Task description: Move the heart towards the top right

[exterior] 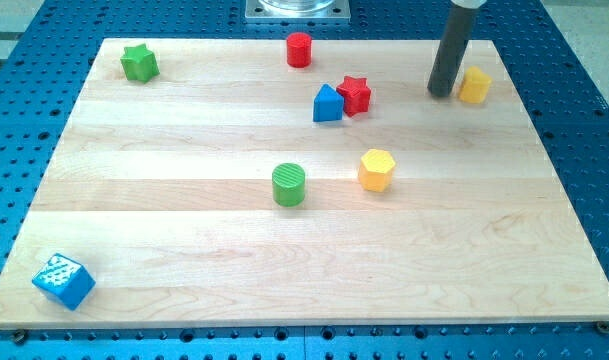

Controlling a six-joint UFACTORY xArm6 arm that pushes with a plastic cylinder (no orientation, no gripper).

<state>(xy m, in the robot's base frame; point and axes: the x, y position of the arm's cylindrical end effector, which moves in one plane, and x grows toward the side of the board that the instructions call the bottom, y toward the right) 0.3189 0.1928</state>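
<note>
The yellow heart block lies near the top right of the wooden board. My tip stands on the board just to the left of the heart, close to it or touching its left side; I cannot tell which. The dark rod rises from there out of the view's top.
A red star touches a blue triangular block at top centre. A red cylinder and a green star lie along the top. A yellow hexagon and a green cylinder sit mid-board. A blue cube sits bottom left.
</note>
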